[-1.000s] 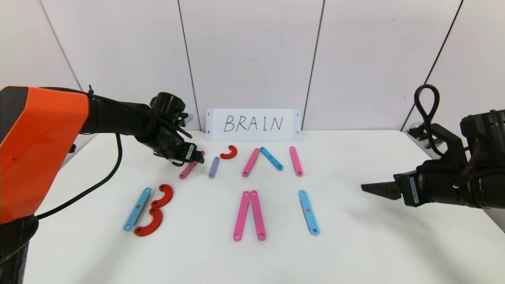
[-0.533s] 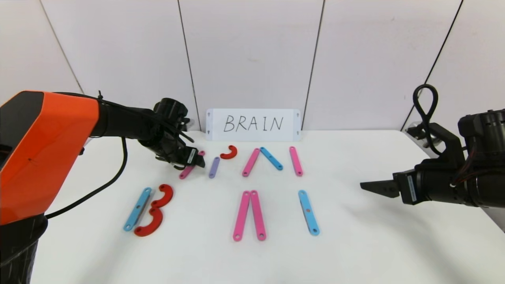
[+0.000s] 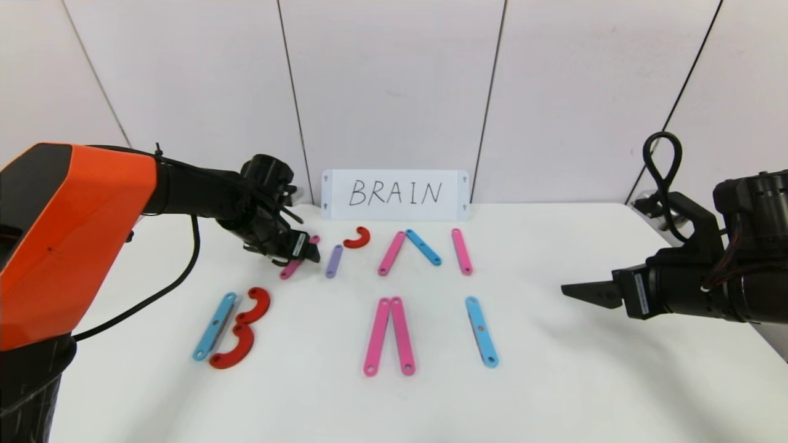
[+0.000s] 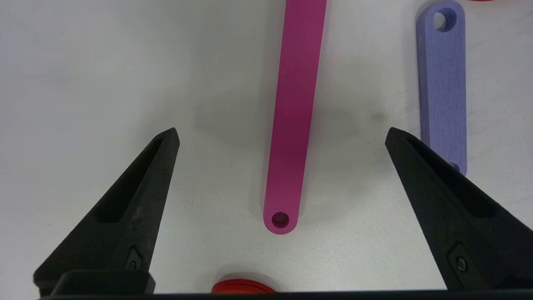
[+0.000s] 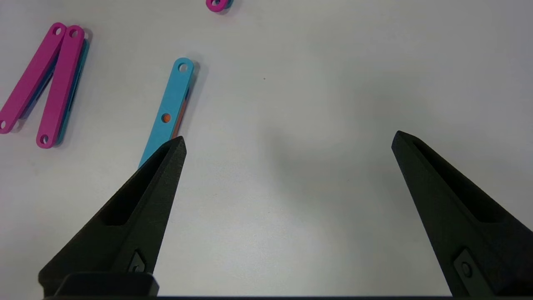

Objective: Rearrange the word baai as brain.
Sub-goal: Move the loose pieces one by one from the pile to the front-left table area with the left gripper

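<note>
Pink bar (image 4: 293, 121) | flat between spread left gripper (image 4: 281, 133) fingers (image 4: 137, 200) | untouched

The left gripper (image 4: 282, 137) hangs above the white bench (image 4: 104, 71) with its two black fingers (image 4: 137, 196) spread wide. A pink bar (image 4: 293, 112) lies flat between them, touching neither, its holed end nearest the camera. A shorter purple bar (image 4: 441, 83) lies beside it, partly behind one finger. A red piece (image 4: 243, 286) peeks in at the frame edge.

head camera looks down at table (image 3: 554, 381); wrist cameras close above it.
</note>
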### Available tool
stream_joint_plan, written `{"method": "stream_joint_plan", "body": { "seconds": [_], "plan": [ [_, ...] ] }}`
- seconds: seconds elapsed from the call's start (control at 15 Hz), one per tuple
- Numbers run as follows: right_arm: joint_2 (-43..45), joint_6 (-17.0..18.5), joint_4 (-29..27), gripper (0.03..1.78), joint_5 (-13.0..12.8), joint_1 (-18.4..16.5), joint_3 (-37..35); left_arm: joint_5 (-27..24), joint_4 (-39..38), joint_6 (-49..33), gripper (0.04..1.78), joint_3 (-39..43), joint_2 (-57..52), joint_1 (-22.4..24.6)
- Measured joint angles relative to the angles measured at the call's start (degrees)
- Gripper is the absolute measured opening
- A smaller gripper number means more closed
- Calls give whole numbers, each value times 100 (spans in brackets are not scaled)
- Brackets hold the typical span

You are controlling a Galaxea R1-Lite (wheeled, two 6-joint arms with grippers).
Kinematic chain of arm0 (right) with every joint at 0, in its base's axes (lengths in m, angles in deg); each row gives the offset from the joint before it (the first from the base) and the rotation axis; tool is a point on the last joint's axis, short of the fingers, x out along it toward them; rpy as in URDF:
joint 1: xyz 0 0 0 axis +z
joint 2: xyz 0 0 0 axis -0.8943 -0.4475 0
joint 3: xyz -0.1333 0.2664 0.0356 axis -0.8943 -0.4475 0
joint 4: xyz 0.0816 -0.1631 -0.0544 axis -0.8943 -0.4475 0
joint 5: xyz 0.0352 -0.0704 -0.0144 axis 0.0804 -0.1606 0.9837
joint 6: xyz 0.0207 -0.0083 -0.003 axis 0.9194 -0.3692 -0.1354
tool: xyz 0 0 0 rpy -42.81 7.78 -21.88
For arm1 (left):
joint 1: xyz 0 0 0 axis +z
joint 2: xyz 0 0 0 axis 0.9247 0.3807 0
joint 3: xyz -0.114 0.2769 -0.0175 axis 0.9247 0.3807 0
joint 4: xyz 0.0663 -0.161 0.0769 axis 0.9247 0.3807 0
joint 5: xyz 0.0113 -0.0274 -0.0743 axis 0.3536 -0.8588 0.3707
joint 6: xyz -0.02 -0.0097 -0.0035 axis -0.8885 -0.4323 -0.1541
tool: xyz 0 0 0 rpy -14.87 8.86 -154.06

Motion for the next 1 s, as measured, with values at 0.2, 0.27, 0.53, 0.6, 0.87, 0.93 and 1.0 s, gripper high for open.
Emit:
{"method": "stream_joint_plan", "body": {
  "seconds": [0.2, 0.27, 0.53, 0.6, 0.87, 0.93, 1.0],
  "plan": [
    [0, -16, 0, 173, 2, 1, -13, 2, -9, 0, 173, -6, 41, 1],
    [0, -16, 1, 173, 2, 1, -21, 4, -12, 6, 173, -20, 55, 1],
    [9, -24, 6, 173, 11, 0, -30, 4, -6, 34, 173, -102, 133, -2],
    [12, -24, 6, 173, 16, 0, -33, 4, -6, 43, 173, -107, 151, -5],
    [17, -27, 4, 173, 13, 0, -33, 11, 27, 28, 172, -116, 176, -10],
    [17, -24, 0, 173, 13, 0, -40, 9, 16, 30, 169, -116, 177, -10],
    [20, -27, 1, 173, 13, 0, -40, 6, 18, 34, 162, -116, 177, -5]
  ]
}}
